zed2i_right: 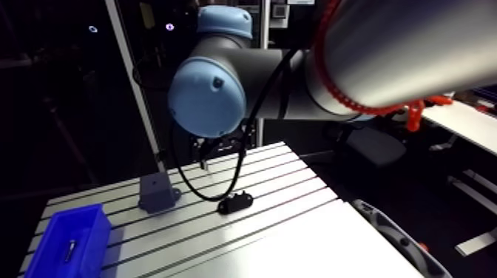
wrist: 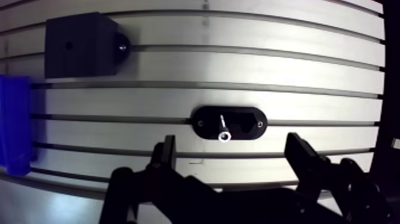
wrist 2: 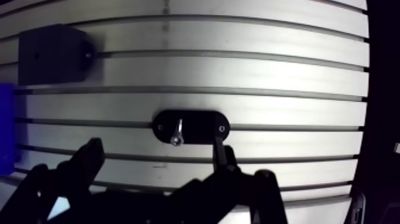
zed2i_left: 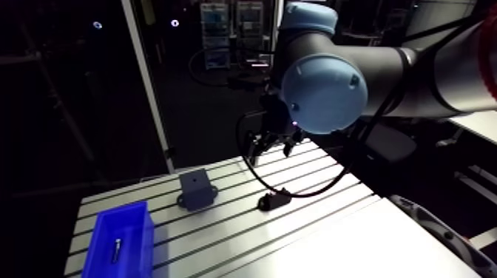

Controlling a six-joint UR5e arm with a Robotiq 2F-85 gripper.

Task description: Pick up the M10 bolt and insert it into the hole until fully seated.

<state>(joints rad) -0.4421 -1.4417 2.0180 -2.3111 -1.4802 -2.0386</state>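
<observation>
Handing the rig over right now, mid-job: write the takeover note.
Gripper: open, empty, hovering over the black oval holder.
Bolt: stands in the holder, just ahead of the gap between the fingers, not gripped. Another small metal part lies in the blue bin.
Dark block with a small hole: on the table, apart from the holder.
Done: nothing held yet.
Left: likely close on the bolt, lift, insert, seat it.

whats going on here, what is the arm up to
A robot arm holds its pincer open and empty over a black oval holder with a bolt in it. The dark block with the hole sits apart on the slotted table. Nothing is grasped yet.
</observation>
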